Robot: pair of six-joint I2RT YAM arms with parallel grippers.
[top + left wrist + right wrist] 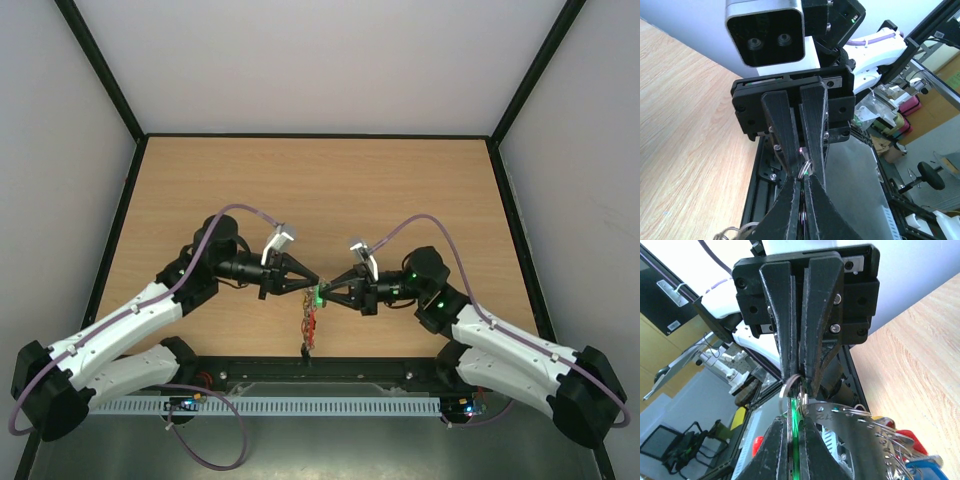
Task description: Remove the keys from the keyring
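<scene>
Working at the centre of the top view, apparently clear of the tabletop (pixel 320 190) and just above the lower rail. Meeting tip to tip: left gripper (pixel 308 287) coming in from the left, right gripper (pixel 328 293) from the right, both sets of fingers clenched on the keyring (pixel 855 411). Dangling the keys (pixel 309 325) below that meeting point as one loose bunch.

Risking, judging from this:
- Pulling both grips apart along one line, so merely tugging the wire instead of opening it.
- Slipping off so thin a wire, both holds sitting right at the fingertips.
- Dropping the whole bunch toward the lower edge of the tabletop if either hold is giving way.
- Snagging swinging keys on the fingers.

Running the bunch's long axis top to bottom in the top view, pointing down-frame toward the arm bases. Showing the ring nearly edge-on in both wrist views, its plane lying along the closed fingers. Not being able to tell where its opening is.
</scene>
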